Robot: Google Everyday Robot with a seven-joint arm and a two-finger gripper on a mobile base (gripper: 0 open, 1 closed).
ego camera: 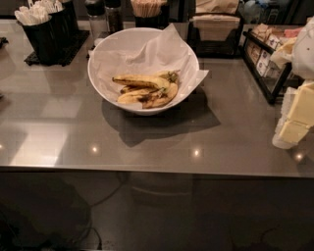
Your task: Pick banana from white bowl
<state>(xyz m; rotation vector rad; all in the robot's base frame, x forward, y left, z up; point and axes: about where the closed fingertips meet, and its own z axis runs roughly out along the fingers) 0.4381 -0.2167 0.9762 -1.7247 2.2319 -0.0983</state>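
A large, round, glossy white bowl [97, 84] stood on the far middle of a smooth grey reflective countertop [147, 147], lined with a crumpled sheet of white paper [142, 51] whose corners rose above and hung over the rim on the right. Inside it, on the paper towards the near side, lay the long curved yellow banana with brown streaks [141, 80], stretched across from left to right with its dark greenish stem end at the right. Just in front of it, and touching it, were the shorter yellow bananas with dark brown blotches [153, 96]. The robot's white and pale yellow gripper [294, 120] hung at the right edge of the view, above the counter's right end and well apart from the bowl and the fruit; it held nothing that could be seen, and how wide its grip stood could not be told. Behind the bowl to the left were black square holders filled with white plastic cutlery [41, 29] on a black mat [73, 46]. Two dark-topped shakers [105, 17] and a cup of pale wooden sticks [147, 9] stood along the back edge. A black wire rack of small packets [267, 56] stood at the far right.
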